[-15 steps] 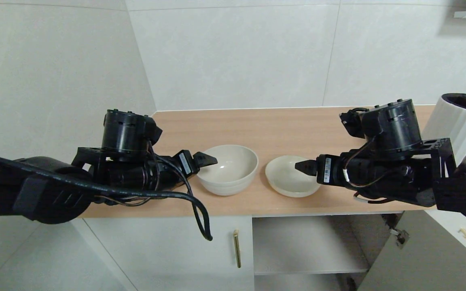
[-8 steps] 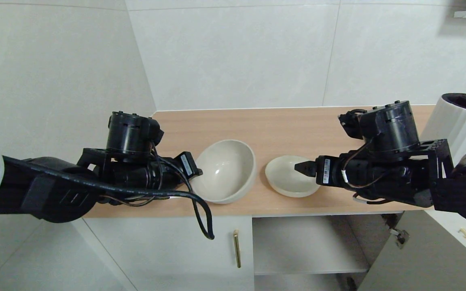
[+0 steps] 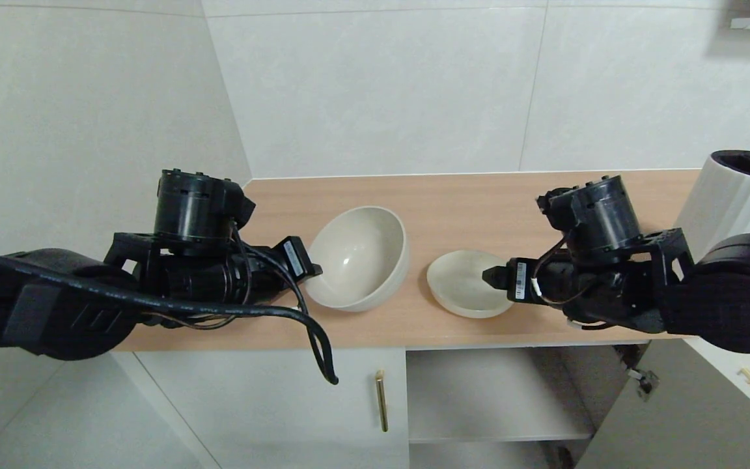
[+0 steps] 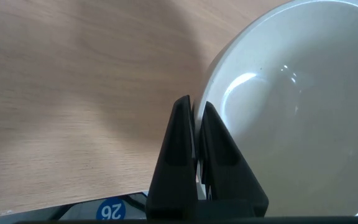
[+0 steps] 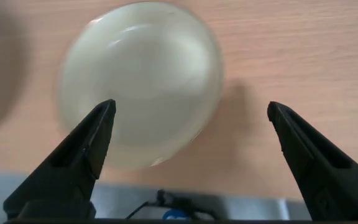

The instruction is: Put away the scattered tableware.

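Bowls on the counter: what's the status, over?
Left gripper shut on large bowl, tilted. Right gripper open at small bowl. Cupboard below open.

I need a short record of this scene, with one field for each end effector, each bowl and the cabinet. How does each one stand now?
left end effector: shut on the rim of the large bowl
right end effector: open, over the small bowl, not gripping it
large bowl: tilted, over the counter
small bowl: upright on the counter, apart from the large bowl
cabinet: under the counter, door open, shelf visible
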Motion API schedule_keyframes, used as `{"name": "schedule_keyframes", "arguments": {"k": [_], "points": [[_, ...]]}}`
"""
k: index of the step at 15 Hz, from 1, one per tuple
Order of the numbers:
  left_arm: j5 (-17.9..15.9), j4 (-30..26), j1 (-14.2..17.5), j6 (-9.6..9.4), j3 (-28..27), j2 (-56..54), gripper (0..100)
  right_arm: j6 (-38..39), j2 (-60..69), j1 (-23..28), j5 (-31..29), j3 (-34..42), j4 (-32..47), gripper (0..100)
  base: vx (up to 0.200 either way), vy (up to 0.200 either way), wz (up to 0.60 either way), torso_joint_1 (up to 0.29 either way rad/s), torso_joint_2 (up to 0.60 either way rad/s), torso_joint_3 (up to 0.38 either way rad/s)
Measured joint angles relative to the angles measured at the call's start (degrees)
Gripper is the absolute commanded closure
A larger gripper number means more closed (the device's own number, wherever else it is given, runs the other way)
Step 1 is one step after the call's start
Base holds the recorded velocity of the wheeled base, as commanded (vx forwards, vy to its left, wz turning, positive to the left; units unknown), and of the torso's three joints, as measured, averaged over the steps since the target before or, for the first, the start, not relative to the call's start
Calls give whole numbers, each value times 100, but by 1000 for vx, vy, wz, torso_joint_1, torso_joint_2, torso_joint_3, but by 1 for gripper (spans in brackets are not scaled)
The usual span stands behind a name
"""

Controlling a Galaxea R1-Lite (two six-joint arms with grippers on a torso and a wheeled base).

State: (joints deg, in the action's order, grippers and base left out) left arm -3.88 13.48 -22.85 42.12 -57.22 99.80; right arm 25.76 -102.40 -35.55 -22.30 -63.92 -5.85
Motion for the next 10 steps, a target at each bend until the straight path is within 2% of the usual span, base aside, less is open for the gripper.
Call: {"name": "schedule_keyframes", "arguments": {"k": [3, 10], "points": [[-2, 0, -2, 0, 0, -20, 100, 7, -335, 71, -378, -179, -11, 0, 0, 0, 0, 0, 0, 0], [2, 1, 0, 2, 1, -38, 100, 10, -573, 112, -433, -229, -17, 0, 0, 0, 0, 0, 0, 0]]}}
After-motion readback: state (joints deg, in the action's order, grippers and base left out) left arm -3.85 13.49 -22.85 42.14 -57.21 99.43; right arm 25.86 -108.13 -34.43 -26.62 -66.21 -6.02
